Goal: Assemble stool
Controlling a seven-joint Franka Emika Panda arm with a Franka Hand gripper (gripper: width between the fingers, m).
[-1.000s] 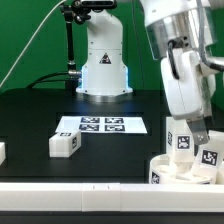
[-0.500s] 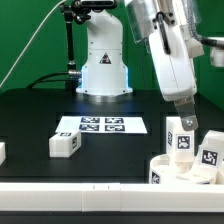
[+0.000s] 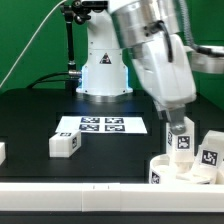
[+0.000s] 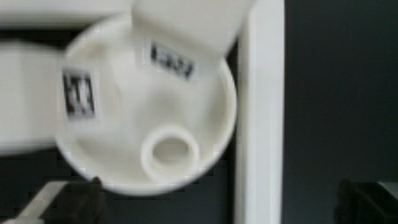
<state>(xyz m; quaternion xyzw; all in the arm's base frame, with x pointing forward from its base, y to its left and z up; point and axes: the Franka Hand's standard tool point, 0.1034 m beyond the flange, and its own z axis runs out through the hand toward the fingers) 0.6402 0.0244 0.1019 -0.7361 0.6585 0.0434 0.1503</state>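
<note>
Exterior view: white plastic ring-shaped stool seat [image 3: 172,168] lies flat on black worktop [image 3: 30,120], exterior view's right. Two blocky white legs [image 3: 181,140] stand on it, one upright, the other at a slant. They carry black-and-white tags, no readable writing. Blurred end effector [image 3: 178,122] hangs in front of one leg's upper part, jaws apart, empty.

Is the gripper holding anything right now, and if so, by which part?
Nothing is held. The gripper hangs in front of the upper part of the stool's upright leg, jaws wide open with nothing between them.
</note>
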